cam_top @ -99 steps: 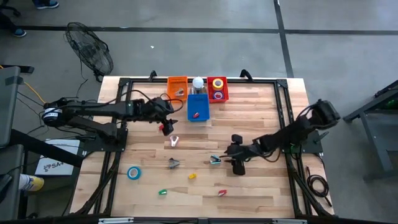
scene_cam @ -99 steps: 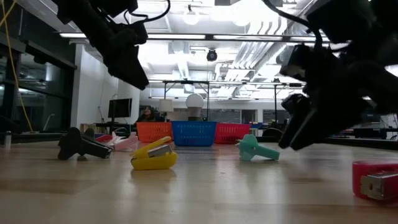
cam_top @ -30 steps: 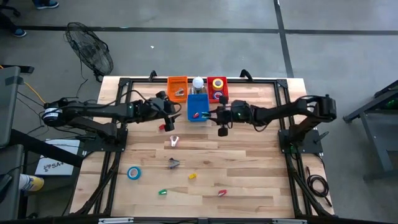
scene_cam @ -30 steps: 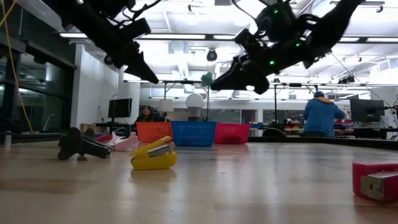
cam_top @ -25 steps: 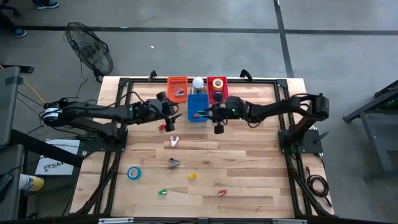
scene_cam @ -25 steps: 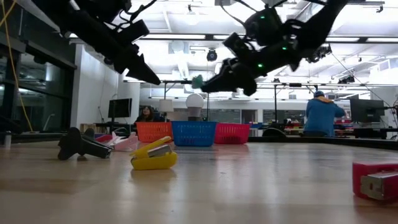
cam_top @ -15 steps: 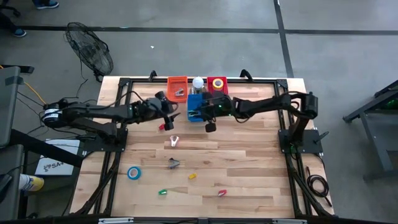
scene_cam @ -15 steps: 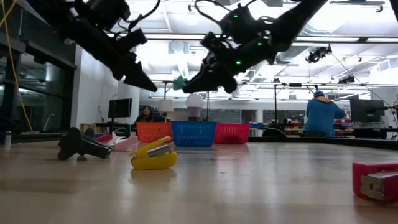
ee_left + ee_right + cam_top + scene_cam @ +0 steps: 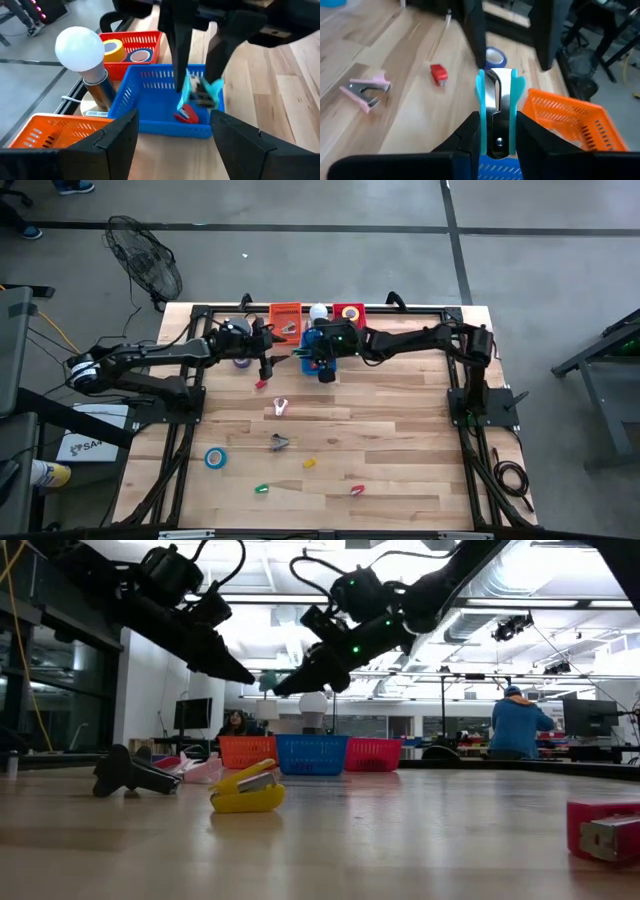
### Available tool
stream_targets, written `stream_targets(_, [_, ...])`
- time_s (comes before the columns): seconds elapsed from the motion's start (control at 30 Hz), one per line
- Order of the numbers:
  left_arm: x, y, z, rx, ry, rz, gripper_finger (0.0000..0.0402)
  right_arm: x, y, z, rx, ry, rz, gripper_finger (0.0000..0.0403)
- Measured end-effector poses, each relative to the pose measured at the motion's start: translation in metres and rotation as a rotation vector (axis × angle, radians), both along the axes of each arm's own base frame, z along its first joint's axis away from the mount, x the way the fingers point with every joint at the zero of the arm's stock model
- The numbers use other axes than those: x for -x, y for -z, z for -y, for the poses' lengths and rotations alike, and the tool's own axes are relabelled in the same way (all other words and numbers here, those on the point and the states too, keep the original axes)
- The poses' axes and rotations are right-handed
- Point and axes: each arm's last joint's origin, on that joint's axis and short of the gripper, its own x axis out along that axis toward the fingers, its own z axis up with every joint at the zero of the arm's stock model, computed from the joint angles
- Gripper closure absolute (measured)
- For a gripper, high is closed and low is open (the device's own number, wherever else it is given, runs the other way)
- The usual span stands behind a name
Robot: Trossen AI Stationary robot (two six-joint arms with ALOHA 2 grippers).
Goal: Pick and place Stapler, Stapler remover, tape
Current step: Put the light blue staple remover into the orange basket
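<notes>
The right gripper is pinching a teal staple remover between its fingers, holding it just over the blue basket at the far edge of the table; it has not let go yet, and a hand-over to the left gripper is, I judge, about to come. The left gripper hovers close beside the same basket with its fingers spread and nothing between them. Inside the blue basket lies a small red stapler, so at least one piece is already sorted. The red basket next to it holds rolls of tape, one yellow among them, and the orange basket sits on the other side of a white bulb lamp. Out on the table a good deal is left: a blue tape roll, a pink staple remover, a dark one, a small red piece, and yellow, green and red items near the front edge. The job looks perhaps a third done.
</notes>
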Motion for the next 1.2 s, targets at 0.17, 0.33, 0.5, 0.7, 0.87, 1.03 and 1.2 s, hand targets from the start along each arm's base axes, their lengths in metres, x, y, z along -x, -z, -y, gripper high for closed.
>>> stream_targets(0.17, [0.0,0.001,0.001,0.006,0.01,-0.006,0.016,-0.008,0.0,0.002,-0.006,-0.014,0.006,0.0323])
stream_targets(0.33, [0.0,0.001,0.001,0.007,0.009,-0.007,0.016,-0.009,-0.003,0.003,0.004,0.001,0.011,0.0323])
stream_targets(0.5, [0.0,0.001,0.001,0.008,0.018,-0.015,0.016,-0.011,0.0,0.005,0.023,-0.001,0.014,0.0323])
stream_targets(0.7, [0.001,0.003,0.002,0.009,0.055,-0.03,0.016,-0.011,-0.004,0.008,0.037,0.028,0.032,0.0323])
stream_targets(0.87, [0.001,0.003,0.002,-0.004,0.043,-0.034,0.016,-0.011,-0.003,0.009,0.033,0.027,0.024,0.0323])
stream_targets(1.03, [0.0,0.002,0.002,-0.026,0.046,-0.032,0.016,-0.012,-0.005,0.009,0.017,0.01,0.056,0.0323])
stream_targets(1.2, [-0.001,-0.002,0.001,-0.058,0.048,0.001,0.016,-0.012,-0.006,0.008,0.007,-0.013,0.068,0.0323])
